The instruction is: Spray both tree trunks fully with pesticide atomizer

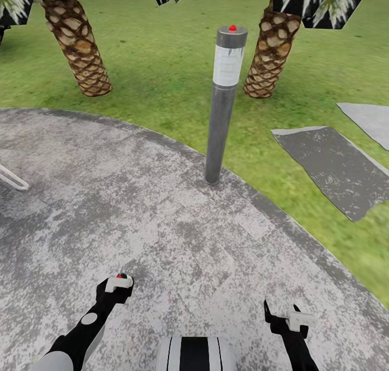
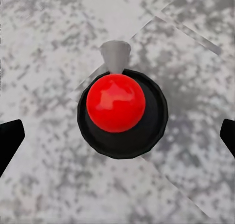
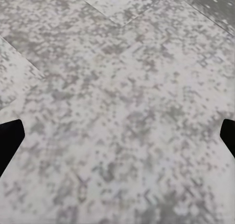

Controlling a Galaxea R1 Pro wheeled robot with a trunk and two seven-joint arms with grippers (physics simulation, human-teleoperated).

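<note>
Two scaly-trunked short palms (image 1: 78,49) (image 1: 272,52) (crowns cut off) stand on the blurry green grass lawn (image 1: 162,63), one grey metal bollard lamp (image 1: 222,103) between them at the mottled grey paving's (image 1: 162,225) edge; two grey slabs (image 1: 335,165) lie rightward. The left gripper (image 1: 120,284) and right gripper (image 1: 281,312) hang over paving, both jaws spread wide, only the right empty. The pesticide atomizer, with a red top and black body (image 2: 117,104), sits between the left gripper's jaws.

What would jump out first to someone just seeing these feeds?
A grey metal post with a red dot on top stands at the paving's edge, dead ahead. Behind it, two scaly palm trunks rise from the grass. Both grippers hang low over the stone.
</note>
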